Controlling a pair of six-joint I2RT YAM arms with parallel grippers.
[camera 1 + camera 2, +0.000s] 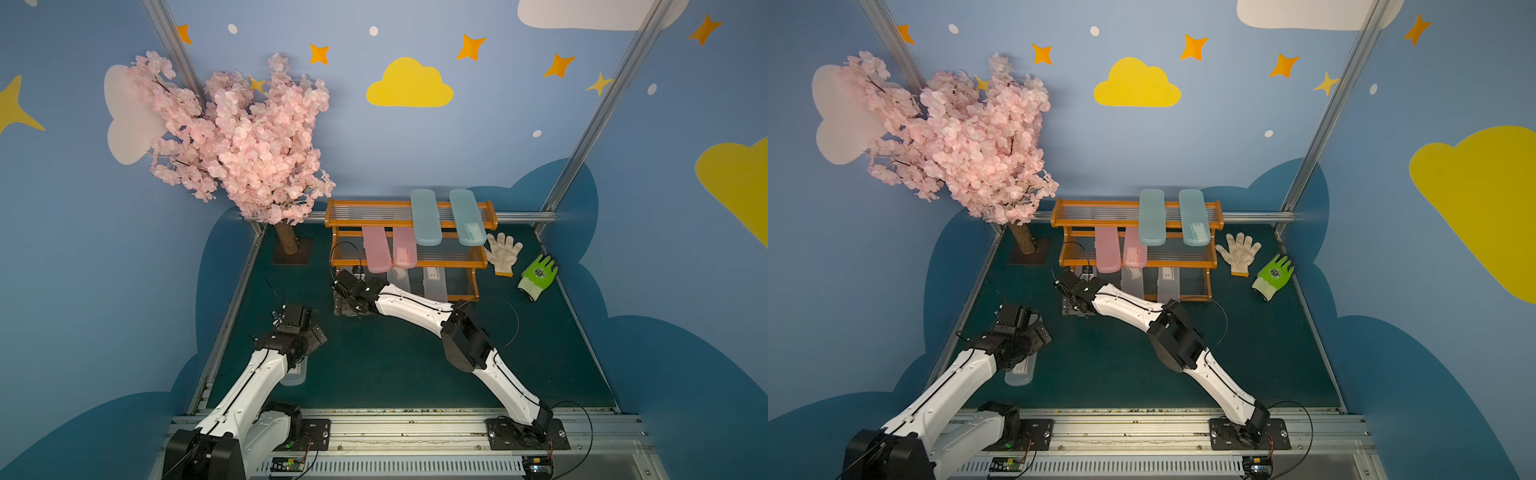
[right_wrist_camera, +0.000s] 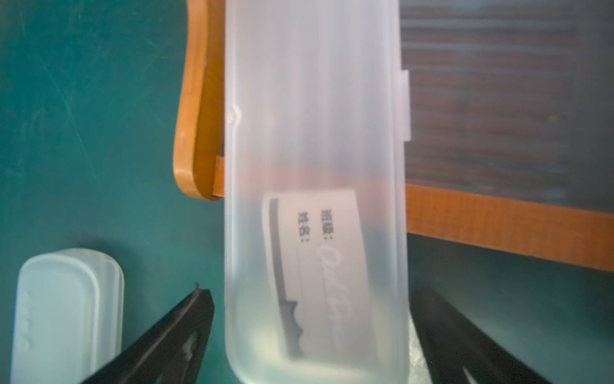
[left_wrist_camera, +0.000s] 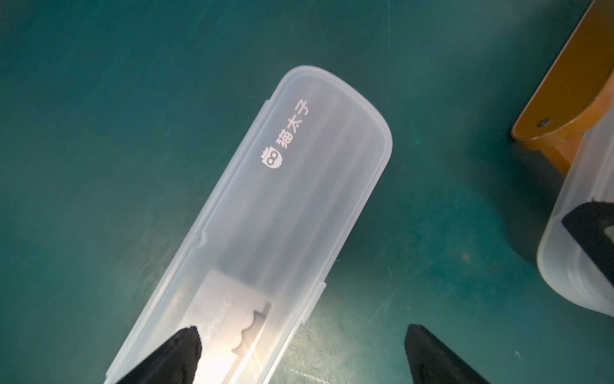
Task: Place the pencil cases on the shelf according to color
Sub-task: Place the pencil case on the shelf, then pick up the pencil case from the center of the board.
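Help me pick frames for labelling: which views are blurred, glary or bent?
Right wrist view: soft throughout, print on the case at the shelf fuzzy. Left wrist view: sharp, logo on the case on the mat readable, glare at its label end. Both top views: dim, wide-angle bend, the metal post leaning.

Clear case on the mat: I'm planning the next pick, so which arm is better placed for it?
Left. The left claw hangs open directly over that clear case, one fingertip overlapping it. The right claw is at the shelf, open around a second clear case on the bottom tier.
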